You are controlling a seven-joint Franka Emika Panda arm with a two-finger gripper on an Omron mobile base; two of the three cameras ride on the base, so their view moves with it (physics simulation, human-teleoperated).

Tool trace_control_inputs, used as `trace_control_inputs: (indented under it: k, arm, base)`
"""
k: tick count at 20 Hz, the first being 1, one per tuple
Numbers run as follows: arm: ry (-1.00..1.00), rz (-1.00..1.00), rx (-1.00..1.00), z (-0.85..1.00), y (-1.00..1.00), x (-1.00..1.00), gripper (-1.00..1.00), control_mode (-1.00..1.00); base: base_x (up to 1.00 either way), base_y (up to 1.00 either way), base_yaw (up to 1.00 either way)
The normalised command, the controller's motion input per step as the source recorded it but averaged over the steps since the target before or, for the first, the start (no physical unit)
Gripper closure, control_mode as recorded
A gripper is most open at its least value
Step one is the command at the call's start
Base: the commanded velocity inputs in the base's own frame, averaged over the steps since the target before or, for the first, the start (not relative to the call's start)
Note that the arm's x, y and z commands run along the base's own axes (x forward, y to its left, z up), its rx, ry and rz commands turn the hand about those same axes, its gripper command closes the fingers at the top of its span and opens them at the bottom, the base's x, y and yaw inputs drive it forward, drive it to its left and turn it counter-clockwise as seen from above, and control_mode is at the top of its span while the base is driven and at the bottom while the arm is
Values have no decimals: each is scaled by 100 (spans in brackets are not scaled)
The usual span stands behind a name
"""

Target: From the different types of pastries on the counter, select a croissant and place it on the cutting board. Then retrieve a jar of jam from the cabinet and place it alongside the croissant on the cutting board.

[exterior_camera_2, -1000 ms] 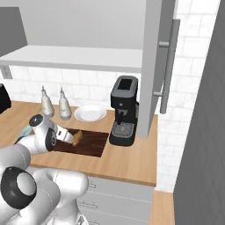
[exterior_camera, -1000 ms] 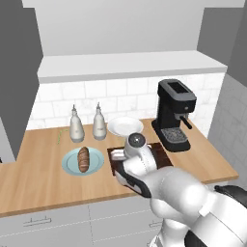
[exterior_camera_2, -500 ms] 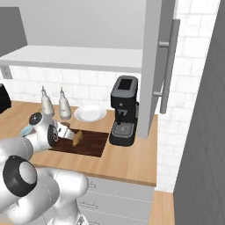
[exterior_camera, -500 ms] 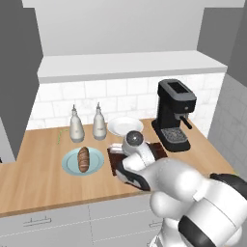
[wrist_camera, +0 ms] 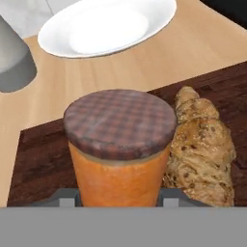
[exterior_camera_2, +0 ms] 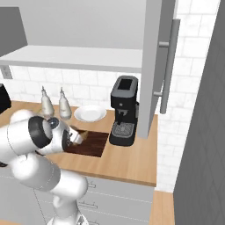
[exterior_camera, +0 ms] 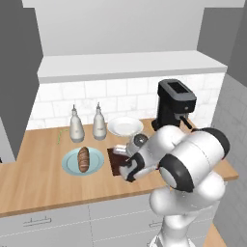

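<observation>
Spanning the base views, light wood-grain counter (exterior_camera: pixel 34 185). Resting on it, flat dark grained cutting board (wrist_camera: pixel 43 154), round glossy white plate (wrist_camera: pixel 103 24) beyond. Lying on the board, flaky golden croissant (wrist_camera: pixel 202 147). Just beside it, upright orange jam jar (wrist_camera: pixel 120 154) with checked brown lid, pinched between the gripper (wrist_camera: pixel 119 198) jaws.

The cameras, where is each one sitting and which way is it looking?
Left base view: behind the arm on its left, looking forward and down at the counter, the cutting board and a dark pastry on a blue plate; the white arm rises at lower right.
Right base view: behind on the right, same counter; arm at lower left.
Hand view: on the hand, looking along the claw at the jar of jam it grips, beside the croissant.
All three share the cutting board and the white plate.
</observation>
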Motion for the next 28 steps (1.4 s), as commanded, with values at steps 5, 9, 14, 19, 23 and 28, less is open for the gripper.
trace_control_inputs:
  k: [5, 9, 14, 19, 23, 28]
  arm:
    - [0, 0, 1, -95, -5, 21, 100, -100]
    - [0, 0, 0, -100, 17, 0, 100, -100]
    - [5, 0, 0, -87, 21, 5, -100, -100]
    - [9, 0, 0, -69, 7, 2, -100, -100]
    - [7, 1, 0, -53, 0, -12, -100, -100]
    - [4, 1, 0, -33, 0, -51, -100, -100]
  base:
    - [0, 0, 0]
    - [0, 0, 0]
    - [0, 0, 0]
    - [0, 0, 0]
    - [0, 0, 0]
    - [0, 0, 0]
